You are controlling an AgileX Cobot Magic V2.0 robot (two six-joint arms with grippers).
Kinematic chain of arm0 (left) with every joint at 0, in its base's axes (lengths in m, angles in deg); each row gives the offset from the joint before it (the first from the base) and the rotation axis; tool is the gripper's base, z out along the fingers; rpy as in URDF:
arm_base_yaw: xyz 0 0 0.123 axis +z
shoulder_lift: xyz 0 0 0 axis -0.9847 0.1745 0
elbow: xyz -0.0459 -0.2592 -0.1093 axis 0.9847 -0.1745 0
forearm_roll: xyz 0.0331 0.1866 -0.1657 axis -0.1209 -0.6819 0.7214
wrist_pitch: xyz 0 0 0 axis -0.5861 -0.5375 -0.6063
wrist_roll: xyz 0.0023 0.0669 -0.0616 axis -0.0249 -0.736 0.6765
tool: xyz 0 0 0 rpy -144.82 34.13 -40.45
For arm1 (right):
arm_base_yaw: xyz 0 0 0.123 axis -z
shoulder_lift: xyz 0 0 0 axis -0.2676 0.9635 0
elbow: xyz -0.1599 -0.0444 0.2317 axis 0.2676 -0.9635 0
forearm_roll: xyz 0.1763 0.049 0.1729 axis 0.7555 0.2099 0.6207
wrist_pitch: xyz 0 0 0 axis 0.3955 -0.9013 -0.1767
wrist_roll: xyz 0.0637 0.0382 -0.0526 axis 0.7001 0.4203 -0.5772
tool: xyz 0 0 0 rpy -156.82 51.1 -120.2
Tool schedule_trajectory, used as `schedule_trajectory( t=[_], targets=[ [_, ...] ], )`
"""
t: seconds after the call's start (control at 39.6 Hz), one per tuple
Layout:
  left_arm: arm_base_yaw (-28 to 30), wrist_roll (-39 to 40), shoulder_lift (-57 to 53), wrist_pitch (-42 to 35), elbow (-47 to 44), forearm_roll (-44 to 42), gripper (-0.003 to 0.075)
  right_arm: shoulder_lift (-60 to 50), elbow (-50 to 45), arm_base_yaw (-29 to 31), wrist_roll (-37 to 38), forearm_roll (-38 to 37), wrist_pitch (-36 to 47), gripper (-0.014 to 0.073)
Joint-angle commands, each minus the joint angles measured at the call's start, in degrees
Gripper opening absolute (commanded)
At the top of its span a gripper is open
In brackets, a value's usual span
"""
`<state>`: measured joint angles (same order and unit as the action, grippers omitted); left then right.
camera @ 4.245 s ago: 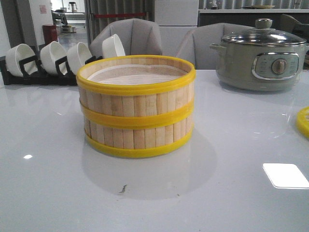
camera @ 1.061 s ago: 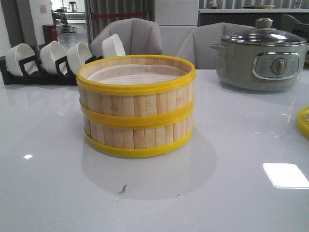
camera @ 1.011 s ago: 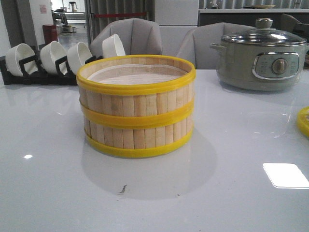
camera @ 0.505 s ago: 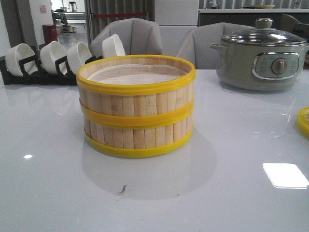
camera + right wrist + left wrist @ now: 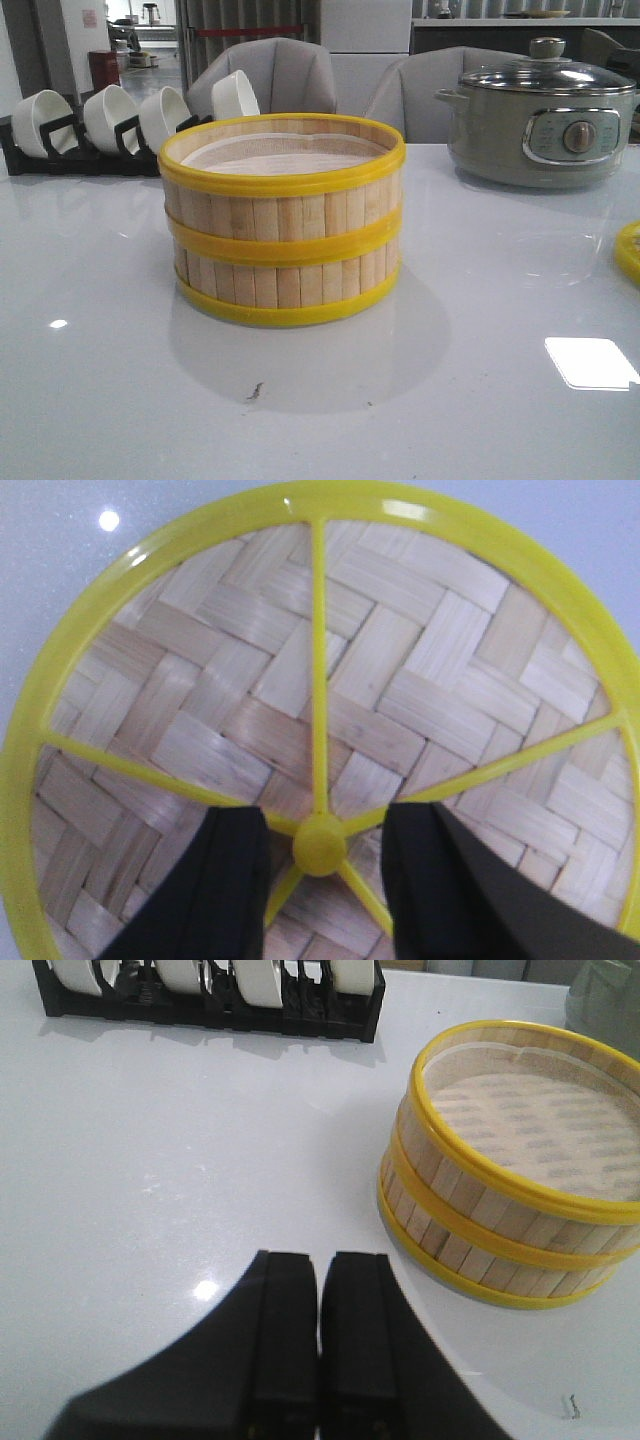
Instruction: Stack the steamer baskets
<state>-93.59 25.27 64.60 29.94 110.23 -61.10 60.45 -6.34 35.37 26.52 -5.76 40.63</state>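
Straddling the lid's knob, right gripper shows its fingertips.

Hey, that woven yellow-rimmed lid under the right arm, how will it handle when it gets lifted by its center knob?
The lid looks thin woven bamboo in a plastic frame, so probably light. Its spokes suggest it stays stiff. The small smooth knob between the right tool fingers might slip or let the lid tilt.

Low front view; two downward wrist views

Baskets stacked mid-table; lid far right.
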Motion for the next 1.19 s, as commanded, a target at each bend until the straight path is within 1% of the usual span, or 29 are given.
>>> schedule_trajectory(
  t=[0.0,0.18,0.56,1.16],
  targets=[
    [0.07,0.31,-0.01,-4.79,1.59,0.0,0.0086,-2.48,2.35,0.24,-0.04,0.18,2.37,0.0382],
    [0.07,0.31,-0.01,-4.79,1.59,0.0,0.0086,-1.53,3.73,0.12,-0.04,0.18,1.32,0.0382],
    [0.07,0.31,-0.01,-4.79,1.59,0.0,0.0086,-1.53,3.73,0.0,-0.04,0.23,0.46,0.0382],
    [0.07,0.31,-0.01,-4.79,1.59,0.0,0.0086,-1.53,3.73,-0.05,-0.04,0.23,0.55,0.0382]
  ],
)
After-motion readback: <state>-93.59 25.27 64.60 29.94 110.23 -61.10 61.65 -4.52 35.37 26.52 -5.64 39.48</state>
